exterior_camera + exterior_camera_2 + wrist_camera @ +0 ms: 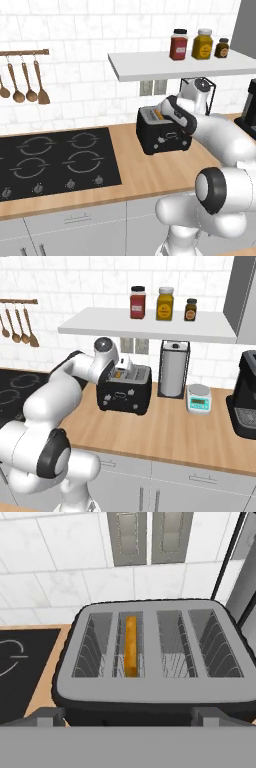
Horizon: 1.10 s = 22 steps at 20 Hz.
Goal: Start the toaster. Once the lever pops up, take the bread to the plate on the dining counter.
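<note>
The bread point(131, 644) sits mostly sunk in its slot; the arm point(200, 120) hides the toaster's point(162, 136) right end, and its panel markings are too small to read

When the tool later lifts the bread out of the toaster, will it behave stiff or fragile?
The bread stands upright on its edge in a slot, so it is probably fairly stiff. It looks thin, so a hard pinch may crush it. The toaster looks boxy and should stay put.
</note>
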Tool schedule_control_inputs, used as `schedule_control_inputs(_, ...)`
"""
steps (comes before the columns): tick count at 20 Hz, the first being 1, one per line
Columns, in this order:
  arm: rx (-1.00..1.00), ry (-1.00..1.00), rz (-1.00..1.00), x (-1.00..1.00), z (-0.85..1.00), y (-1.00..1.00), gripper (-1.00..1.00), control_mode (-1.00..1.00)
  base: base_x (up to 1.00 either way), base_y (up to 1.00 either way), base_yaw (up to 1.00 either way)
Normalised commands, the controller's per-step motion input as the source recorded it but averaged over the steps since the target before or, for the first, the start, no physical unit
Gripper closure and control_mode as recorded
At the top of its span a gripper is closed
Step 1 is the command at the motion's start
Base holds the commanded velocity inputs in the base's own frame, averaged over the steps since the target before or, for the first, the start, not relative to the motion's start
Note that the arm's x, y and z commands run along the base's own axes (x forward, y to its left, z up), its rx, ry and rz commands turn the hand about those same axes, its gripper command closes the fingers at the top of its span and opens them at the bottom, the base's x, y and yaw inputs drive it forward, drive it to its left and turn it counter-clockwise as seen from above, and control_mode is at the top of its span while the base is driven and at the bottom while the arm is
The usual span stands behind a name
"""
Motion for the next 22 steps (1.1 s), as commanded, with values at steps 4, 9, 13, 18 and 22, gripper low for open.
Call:
schedule_control_inputs(4,0.05,0.0,0.0,0.09,-0.14,0.0,-1.0,-1.0,0.0,0.0,0.0)
schedule_control_inputs(9,0.0,0.01,0.0,0.09,-0.17,0.0,-1.0,-1.0,0.0,0.0,0.0)
schedule_control_inputs(13,0.0,0.01,0.0,0.16,-0.1,0.0,-1.0,-1.0,0.0,0.0,0.0)
schedule_control_inputs(18,-0.03,0.0,0.0,0.12,-0.01,0.08,-1.0,-1.0,0.0,0.0,0.0)
schedule_control_inputs(22,-0.11,0.0,0.0,0.08,0.0,0.15,-1.0,-1.0,0.0,0.0,0.0)
